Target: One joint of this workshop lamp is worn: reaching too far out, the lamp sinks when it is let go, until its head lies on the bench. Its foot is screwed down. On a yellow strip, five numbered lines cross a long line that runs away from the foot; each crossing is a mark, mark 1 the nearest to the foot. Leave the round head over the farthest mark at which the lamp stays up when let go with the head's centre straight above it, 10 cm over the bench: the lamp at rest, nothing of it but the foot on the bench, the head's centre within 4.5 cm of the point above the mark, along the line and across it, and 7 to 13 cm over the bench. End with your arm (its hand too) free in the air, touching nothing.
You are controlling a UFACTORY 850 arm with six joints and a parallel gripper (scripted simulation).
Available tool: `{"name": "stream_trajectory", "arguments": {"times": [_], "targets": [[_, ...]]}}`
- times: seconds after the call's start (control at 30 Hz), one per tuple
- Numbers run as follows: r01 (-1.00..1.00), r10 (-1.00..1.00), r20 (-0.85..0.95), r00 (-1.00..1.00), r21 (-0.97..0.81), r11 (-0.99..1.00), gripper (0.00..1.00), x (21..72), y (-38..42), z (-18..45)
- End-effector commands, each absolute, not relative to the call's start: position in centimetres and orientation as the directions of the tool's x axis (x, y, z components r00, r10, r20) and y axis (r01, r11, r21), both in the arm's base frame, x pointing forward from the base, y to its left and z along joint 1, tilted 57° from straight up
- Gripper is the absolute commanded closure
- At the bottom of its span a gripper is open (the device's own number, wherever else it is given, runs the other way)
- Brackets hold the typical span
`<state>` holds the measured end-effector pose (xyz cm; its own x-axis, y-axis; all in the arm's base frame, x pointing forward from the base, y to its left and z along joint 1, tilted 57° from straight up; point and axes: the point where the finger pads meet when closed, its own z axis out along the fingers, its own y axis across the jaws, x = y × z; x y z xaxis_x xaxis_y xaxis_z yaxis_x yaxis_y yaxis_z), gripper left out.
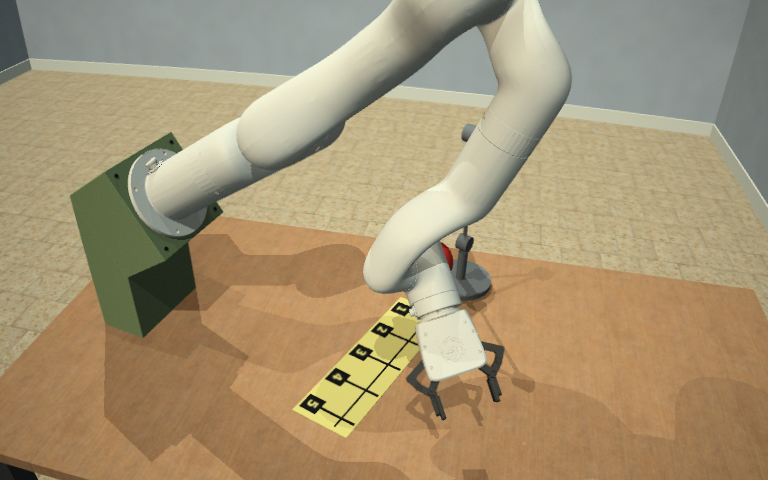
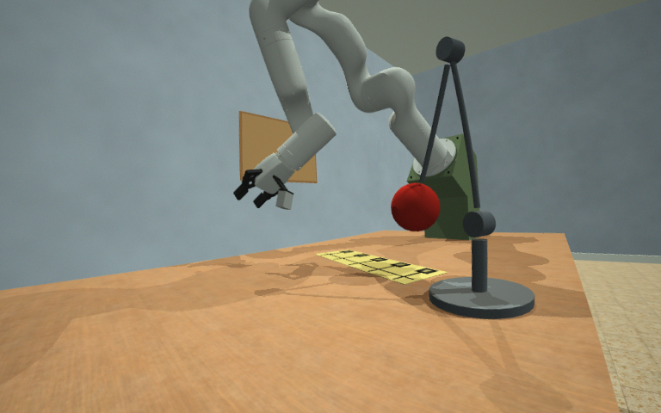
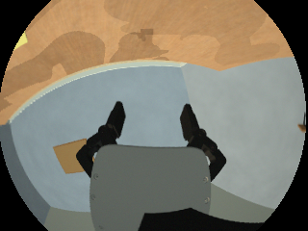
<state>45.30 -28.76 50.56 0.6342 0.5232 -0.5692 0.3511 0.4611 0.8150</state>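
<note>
The lamp stands folded up, with its round grey foot (image 2: pixel 481 297) on the bench, its post (image 2: pixel 478 262), an elbow joint (image 2: pixel 478 223) and a top joint (image 2: pixel 449 48) high above. Its round red head (image 2: pixel 415 206) hangs clear of the bench near the foot, just off the mark 1 end of the yellow strip (image 2: pixel 380 266). In the top view the head (image 1: pixel 447 254) is mostly hidden behind my arm. The strip (image 1: pixel 362 369) shows marks 1 to 5. My gripper (image 1: pixel 467 403) is open and empty, in the air beside the strip, away from the head; it also shows in the exterior view (image 2: pixel 250 192) and the wrist view (image 3: pixel 152 117).
The green arm pedestal (image 1: pixel 133 237) stands at the bench's back left. A brown panel (image 2: pixel 275 145) hangs on the wall behind. The bench's edges are near the lamp's foot on one side.
</note>
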Motion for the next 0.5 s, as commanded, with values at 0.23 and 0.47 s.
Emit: {"name": "stream_trajectory", "arguments": {"times": [0.23, 0.47], "targets": [[0.328, 0.463, -0.682, 0.566, 0.701, 0.633, 0.00, 42.9, -26.6, 48.1], [0.309, 0.415, -0.744, 0.523, 0.620, 0.721, 0.00, 41.3, -25.7, 46.4]]}}
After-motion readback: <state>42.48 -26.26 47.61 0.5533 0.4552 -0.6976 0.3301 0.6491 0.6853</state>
